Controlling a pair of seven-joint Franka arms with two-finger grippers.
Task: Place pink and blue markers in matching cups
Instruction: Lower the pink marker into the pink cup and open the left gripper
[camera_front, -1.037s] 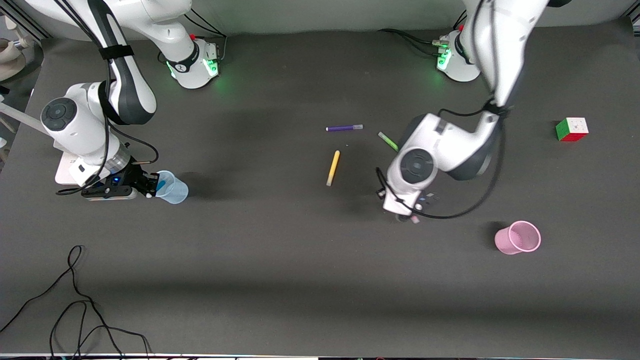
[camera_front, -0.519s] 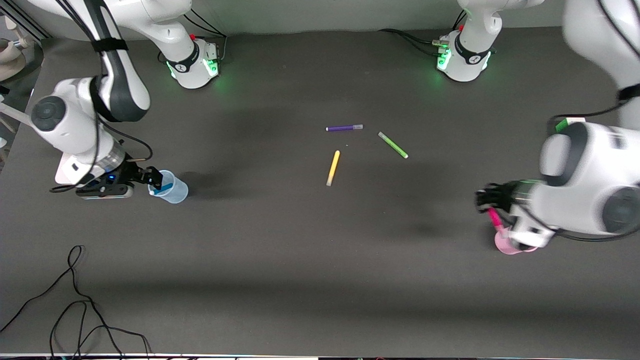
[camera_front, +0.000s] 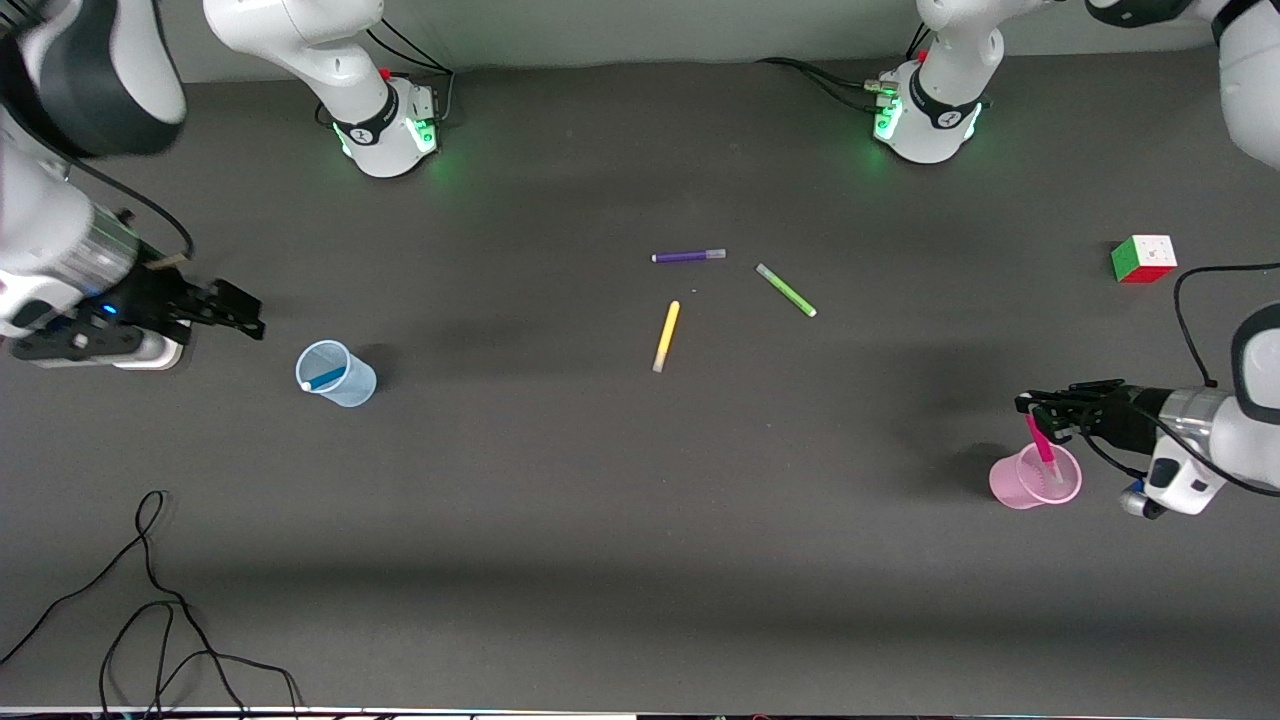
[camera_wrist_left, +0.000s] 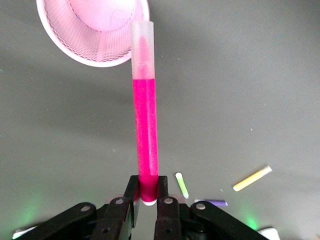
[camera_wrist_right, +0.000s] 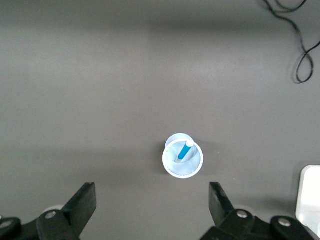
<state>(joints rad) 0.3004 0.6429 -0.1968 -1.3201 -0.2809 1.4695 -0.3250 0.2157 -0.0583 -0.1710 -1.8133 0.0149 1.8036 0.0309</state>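
Observation:
The pale blue cup (camera_front: 337, 374) stands toward the right arm's end of the table with the blue marker (camera_front: 322, 380) leaning inside it; the cup (camera_wrist_right: 183, 160) and marker (camera_wrist_right: 185, 150) also show in the right wrist view. My right gripper (camera_front: 240, 314) is open and empty, up and to the side of that cup. My left gripper (camera_front: 1040, 415) is shut on the pink marker (camera_front: 1039, 440), whose capped end points down at the rim of the pink cup (camera_front: 1035, 477). In the left wrist view the gripper (camera_wrist_left: 148, 190) grips the marker (camera_wrist_left: 145, 135) by its end, beside the ribbed pink cup (camera_wrist_left: 85, 40).
A purple pen (camera_front: 688, 256), a lime-green pen (camera_front: 786, 290) and a yellow pen (camera_front: 666, 336) lie mid-table. A colour cube (camera_front: 1143, 259) sits near the left arm's end. Black cables (camera_front: 150, 610) lie at the near edge. A white block (camera_front: 150, 352) sits under the right wrist.
My right gripper has drawn up and away from the blue cup, leaving the blue marker inside. My left gripper carried the pink marker from mid-table to over the pink cup's rim.

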